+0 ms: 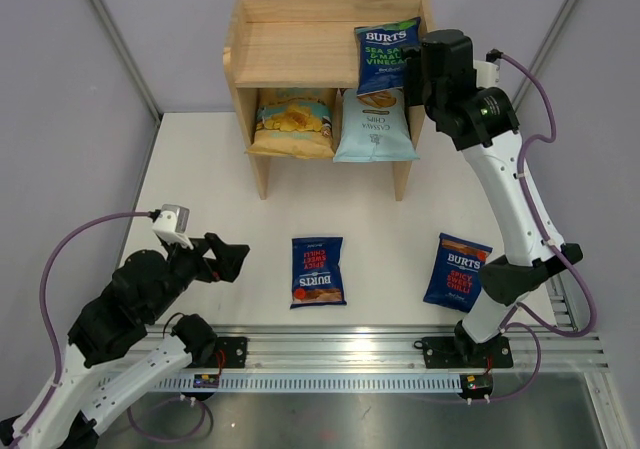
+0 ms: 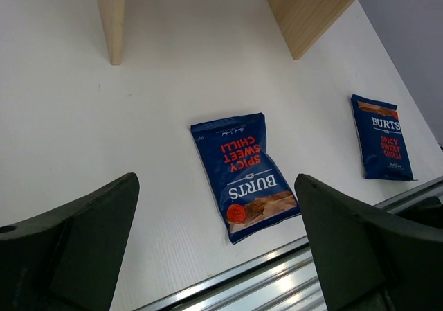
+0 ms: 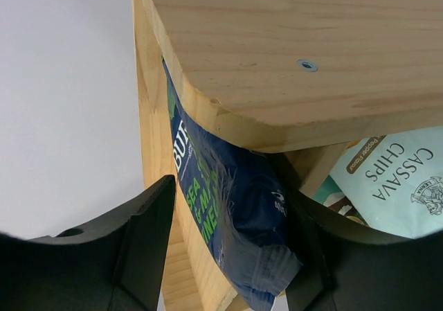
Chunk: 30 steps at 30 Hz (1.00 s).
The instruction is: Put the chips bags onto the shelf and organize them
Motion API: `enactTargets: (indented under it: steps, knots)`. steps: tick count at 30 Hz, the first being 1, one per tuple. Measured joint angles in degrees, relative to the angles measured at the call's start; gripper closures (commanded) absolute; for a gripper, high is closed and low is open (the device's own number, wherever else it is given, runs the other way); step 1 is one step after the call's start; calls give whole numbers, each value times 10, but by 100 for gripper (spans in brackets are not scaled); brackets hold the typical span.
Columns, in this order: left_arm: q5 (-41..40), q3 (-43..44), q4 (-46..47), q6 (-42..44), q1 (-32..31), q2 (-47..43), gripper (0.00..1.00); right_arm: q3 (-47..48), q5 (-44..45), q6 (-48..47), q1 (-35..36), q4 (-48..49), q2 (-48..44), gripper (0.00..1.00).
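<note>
Chips bag with the sea salt label sits at the right end of the shelf's upper tier. Its lower end hangs past the front edge, just above the cassava bag on the tier below. The right gripper is at that corner. Its wrist view shows 1 finger on each side of the bag's crimped end, with a wooden board of the shelf close above. Whether the fingers are pinching the foil or merely flanking it cannot be told from these views. The overhang suggests the bag is not yet pushed fully home. It likely came in from the front because the low rim and side panel block any other way.

On the lower tier the yellow bag lies to the left of the cassava bag, the 2 just beside each other, which leaves the upper tier for the dark blue ones. 2 chilli bags lie flat on the table, well apart: 1 in the middle and 1 near the right arm's base.

The left gripper hovers well above the near left of the table with its fingers spread wide and nothing between them. It points at the middle chilli bag, probably its next pick. So 3 of 5 bags are on the shelf.
</note>
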Motion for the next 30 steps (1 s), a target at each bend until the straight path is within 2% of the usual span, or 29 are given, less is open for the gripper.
enactTargets:
  steps: [6, 15, 19, 20, 23, 30]
  knots:
    - [-9, 0, -1, -3, -8, -4, 1, -2, -12, 3, -3, -5, -2, 40]
    - [-16, 0, -7, -8, -15, -8, 1, -23, -42, 15, -4, -8, -24, 37]
    - [-19, 0, -8, -10, -22, -12, 1, -29, -46, 14, -4, -27, -30, 45]
    - [-21, 0, -8, -10, -24, -15, 1, -31, -46, 15, -4, -29, -32, 52]
    - [-25, 0, -8, -13, -29, -22, 1, -40, -49, 17, -4, -33, -37, 63]
    - [-33, 0, -8, -13, -37, -24, 1, -78, -59, 29, -4, -22, -67, 70]
